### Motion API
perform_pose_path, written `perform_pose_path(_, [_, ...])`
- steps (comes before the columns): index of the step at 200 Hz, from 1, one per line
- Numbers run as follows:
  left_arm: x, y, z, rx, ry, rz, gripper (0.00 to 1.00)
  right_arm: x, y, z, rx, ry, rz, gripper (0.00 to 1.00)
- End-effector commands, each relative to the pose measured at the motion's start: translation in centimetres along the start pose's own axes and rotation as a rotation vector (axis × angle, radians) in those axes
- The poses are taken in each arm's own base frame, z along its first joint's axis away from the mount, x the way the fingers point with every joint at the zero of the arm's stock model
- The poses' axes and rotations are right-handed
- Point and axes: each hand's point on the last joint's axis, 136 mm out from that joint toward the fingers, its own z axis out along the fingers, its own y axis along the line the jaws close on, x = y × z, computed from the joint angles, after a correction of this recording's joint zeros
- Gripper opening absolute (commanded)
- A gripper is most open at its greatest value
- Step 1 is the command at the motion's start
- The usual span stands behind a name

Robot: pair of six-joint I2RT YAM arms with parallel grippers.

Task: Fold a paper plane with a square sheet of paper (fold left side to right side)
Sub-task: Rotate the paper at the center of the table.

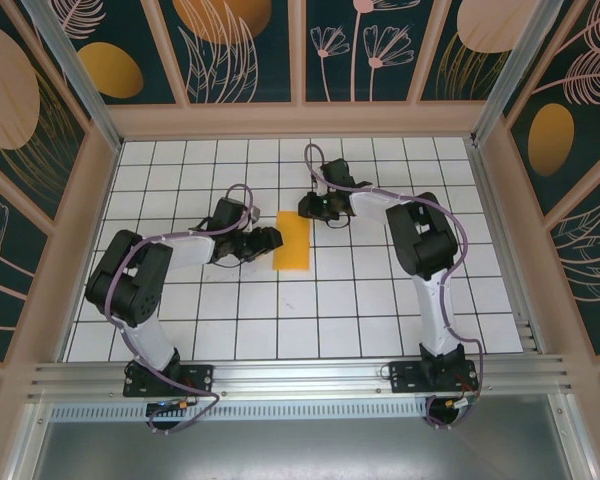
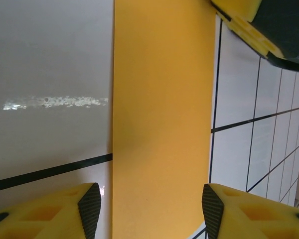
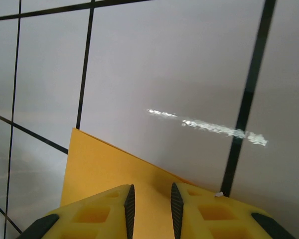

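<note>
The square sheet of paper [image 1: 292,240] lies as a narrow strip on the tabletop [image 1: 280,320]. The left gripper [image 2: 149,201] straddles it, fingers wide apart — the right gripper [image 3: 149,204] is nearly together, a slim gap showing, over one corner.

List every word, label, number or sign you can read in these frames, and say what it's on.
No readable text.
Folded orange paper: plain, unmarked.
White tiles: black grid lines only.
Wall panels: plant drawings, no lettering.
Left arm and right arm: no legible label.

Open table [image 1: 380,300] in front of the orange sheet [image 1: 292,240] — left claw [image 1: 273,238] at its left edge, right claw [image 1: 306,209] at its far corner
</note>
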Motion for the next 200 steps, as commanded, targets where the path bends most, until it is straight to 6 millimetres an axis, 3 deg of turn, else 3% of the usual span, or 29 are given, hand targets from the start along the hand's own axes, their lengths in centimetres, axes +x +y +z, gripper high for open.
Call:
perform_pose_path(1, [-0.2, 0.0, 0.3, 0.015, 0.007, 0.016, 0.58, 2.6, -0.4, 1.5, 0.018, 0.097, -0.030, 0.29])
perform_pose_path(111, [-0.2, 0.2, 1.8, 0.038, 0.040, 0.023, 0.48, 3.0, 0.6, 1.8, -0.013, 0.103, -0.051, 0.28])
perform_pose_path(200, [0.0, -0.1, 1.0, 0.038, 0.024, 0.028, 0.41, 3.1, 0.4, 1.8, -0.010, 0.104, -0.059, 0.28])
